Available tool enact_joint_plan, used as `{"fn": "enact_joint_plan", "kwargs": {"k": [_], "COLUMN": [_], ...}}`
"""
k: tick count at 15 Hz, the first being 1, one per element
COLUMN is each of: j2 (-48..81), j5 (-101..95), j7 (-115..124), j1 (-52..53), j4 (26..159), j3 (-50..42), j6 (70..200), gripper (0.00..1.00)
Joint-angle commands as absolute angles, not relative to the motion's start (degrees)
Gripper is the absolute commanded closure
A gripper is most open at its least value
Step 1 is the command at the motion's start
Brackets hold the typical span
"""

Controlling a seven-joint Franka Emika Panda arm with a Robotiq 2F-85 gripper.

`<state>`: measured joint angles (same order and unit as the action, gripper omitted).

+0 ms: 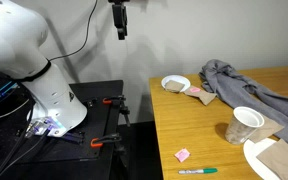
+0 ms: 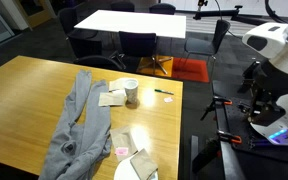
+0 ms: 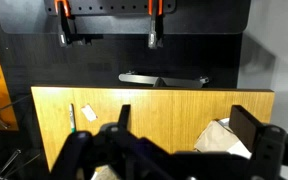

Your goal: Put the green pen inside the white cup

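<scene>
The green pen [image 1: 197, 171] lies flat near the wooden table's front edge, and it also shows in the other exterior view [image 2: 164, 94]. In the wrist view it is a thin sliver [image 3: 72, 116] at the left. The white cup [image 1: 244, 125] stands upright on the table, next to the grey cloth, and shows in both exterior views [image 2: 131, 91]. My gripper [image 1: 120, 25] hangs high up, off the table's side and far from both. In the wrist view its fingers [image 3: 184, 125] are spread wide with nothing between them. The cup is partly visible at the wrist view's bottom edge.
A crumpled grey cloth [image 1: 246, 85] covers the table's far part. A shallow white bowl [image 1: 175, 84], a pink paper scrap [image 1: 183, 155], a white plate [image 1: 256, 160] with brown napkins, and a napkin [image 3: 220, 137] also lie on the table [image 1: 184, 125]. Black stand with clamps [image 1: 109, 100] beside it.
</scene>
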<state>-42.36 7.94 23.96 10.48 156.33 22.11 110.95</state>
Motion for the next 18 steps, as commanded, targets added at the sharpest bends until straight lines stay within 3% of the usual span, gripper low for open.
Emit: {"fn": "enact_joint_plan", "kwargs": {"k": [1, 18], "j2": [-42.2, -41.7], "j5": [7.5, -1.6], "j7": [24.3, 23.0], "j1": [11.1, 7.1], "j4": [156.3, 149.2], "j3": [21.5, 19.3], "j6": [110.9, 112.0], "gripper": [0.00, 0.00]}}
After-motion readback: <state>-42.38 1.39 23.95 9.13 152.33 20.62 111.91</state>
